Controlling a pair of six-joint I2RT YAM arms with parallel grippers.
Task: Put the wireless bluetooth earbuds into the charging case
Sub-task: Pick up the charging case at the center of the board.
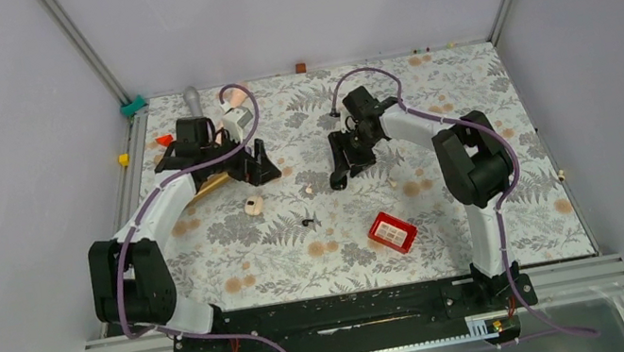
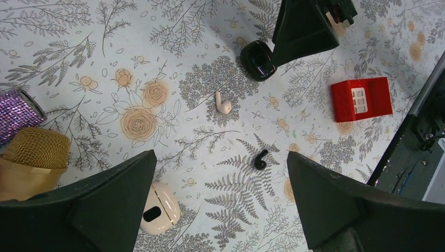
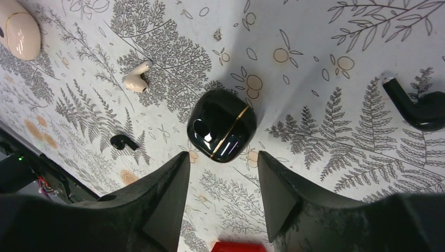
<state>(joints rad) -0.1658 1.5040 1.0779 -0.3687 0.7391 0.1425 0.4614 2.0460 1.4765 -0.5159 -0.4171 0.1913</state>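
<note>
Right gripper [image 3: 222,156] hangs low over the flowered tablecloth [image 3: 315,47] with its fingers apart and nothing clamped between them. The black charging case [image 3: 222,125], crossed by a thin gold line, lies on the cloth right at the fingertips and touches neither finger. A cream earbud [image 3: 137,77] lies near that case, a small black earbud [image 3: 123,142] lies a little further off on the same side, and another black earbud [image 3: 414,107] lies well apart on the opposite side. Left gripper [image 2: 221,153] stands wide apart above the cloth and holds nothing, with a cream charging case [image 2: 159,208] just beside one finger. A red box [image 2: 361,98] sits off to the side, apart from both cases.
</note>
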